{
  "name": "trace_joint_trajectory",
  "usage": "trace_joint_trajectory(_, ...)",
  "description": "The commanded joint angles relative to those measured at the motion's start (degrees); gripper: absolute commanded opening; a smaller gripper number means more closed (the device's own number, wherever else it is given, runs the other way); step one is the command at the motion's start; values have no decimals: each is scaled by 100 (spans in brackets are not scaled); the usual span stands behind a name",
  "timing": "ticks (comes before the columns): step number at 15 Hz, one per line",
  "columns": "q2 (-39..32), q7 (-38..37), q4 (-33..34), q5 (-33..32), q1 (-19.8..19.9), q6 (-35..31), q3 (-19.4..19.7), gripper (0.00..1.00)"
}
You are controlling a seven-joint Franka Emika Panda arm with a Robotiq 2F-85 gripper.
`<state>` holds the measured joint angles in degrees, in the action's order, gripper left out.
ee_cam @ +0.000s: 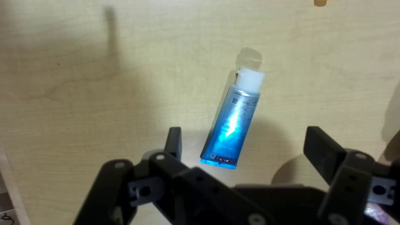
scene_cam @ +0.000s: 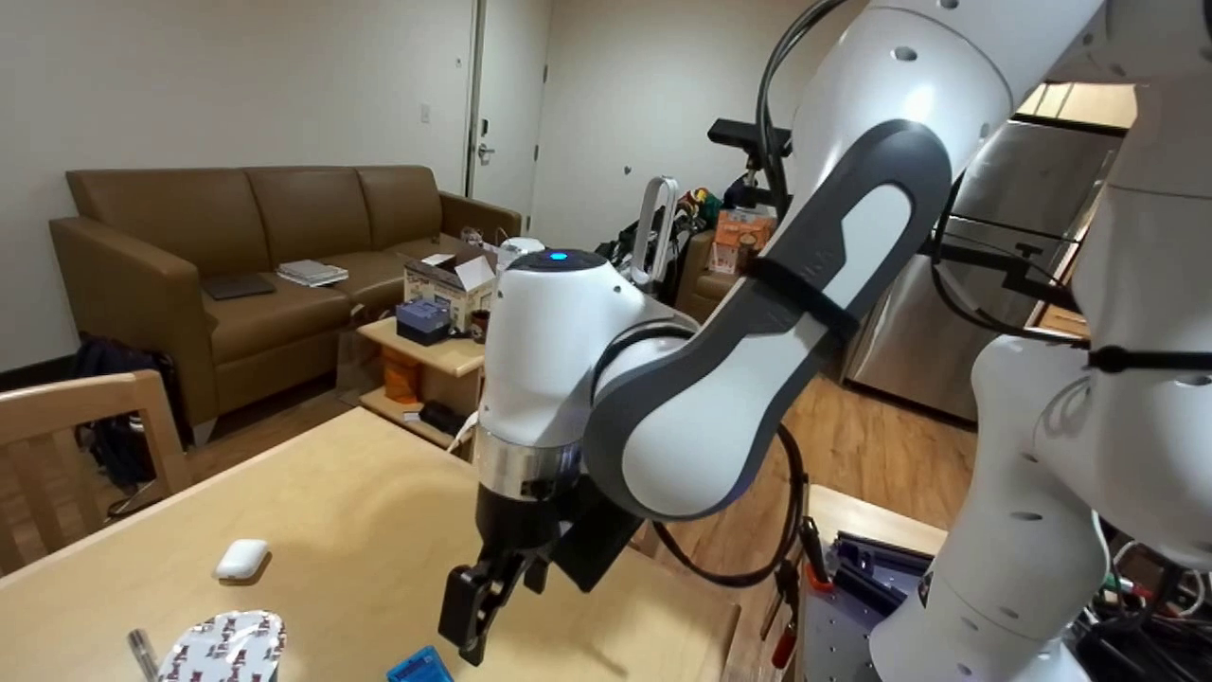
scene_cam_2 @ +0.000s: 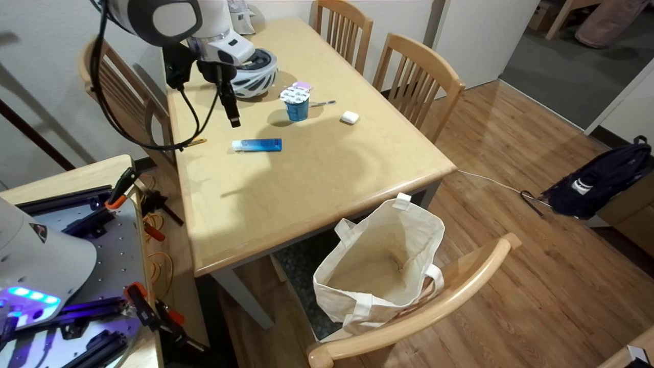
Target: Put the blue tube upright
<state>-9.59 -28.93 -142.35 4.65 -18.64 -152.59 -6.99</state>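
Note:
The blue tube [ee_cam: 231, 125] lies flat on the wooden table, its white cap [ee_cam: 250, 79] pointing up the wrist view and its flat crimped end toward my gripper. In an exterior view the whole tube [scene_cam_2: 263, 145] shows lying on its side. In an exterior view only a corner of the tube [scene_cam: 419, 666] shows at the bottom edge. My gripper [ee_cam: 242, 140] is open and empty, fingers spread wide on either side of the tube's crimped end in the picture. In both exterior views the gripper [scene_cam: 497, 606] [scene_cam_2: 232, 115] hangs above the table, apart from the tube.
A blue foil-lidded cup [scene_cam_2: 297, 108], a white case [scene_cam_2: 350, 117], a grey-white helmet [scene_cam_2: 255, 74] and a yellow item [scene_cam_2: 196, 141] are on the table [scene_cam_2: 327, 174]. A tote bag [scene_cam_2: 378, 260] sits on a chair at the table's edge.

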Motion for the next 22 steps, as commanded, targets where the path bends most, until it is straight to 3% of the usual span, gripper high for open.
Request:
trace_joint_trajectory(1, -660, -1555, 502, -656, -713, -46, 568, 100)
trace_joint_trajectory(3, -997, -2419, 817, -887, -1222, -17, 958, 100)
trace_joint_trajectory(4, -1134, -2798, 925, -1033, -965, -95, 604, 100)
trace_joint_trajectory(5, -1184, -2768, 906, -895, -954, -405, 544, 100)
trace_joint_trajectory(6, -925, -2453, 729, -896, -817, -116, 483, 100)
trace_joint_trajectory(9, -1176, -2627, 889, -865, -892, -314, 473, 100)
trace_joint_trajectory(11, -1339, -3442, 1119, -1285, -1257, 124, 913, 100)
trace_joint_trajectory(14, -1660, -4269, 1375, -1883, -1374, 366, 1132, 100)
trace_joint_trajectory(19, -2252, -4816, 1710, -2514, -1499, -327, 1300, 100)
trace_joint_trajectory(22, -2503, -5046, 1712, -2825, -1828, -1080, 1725, 100)
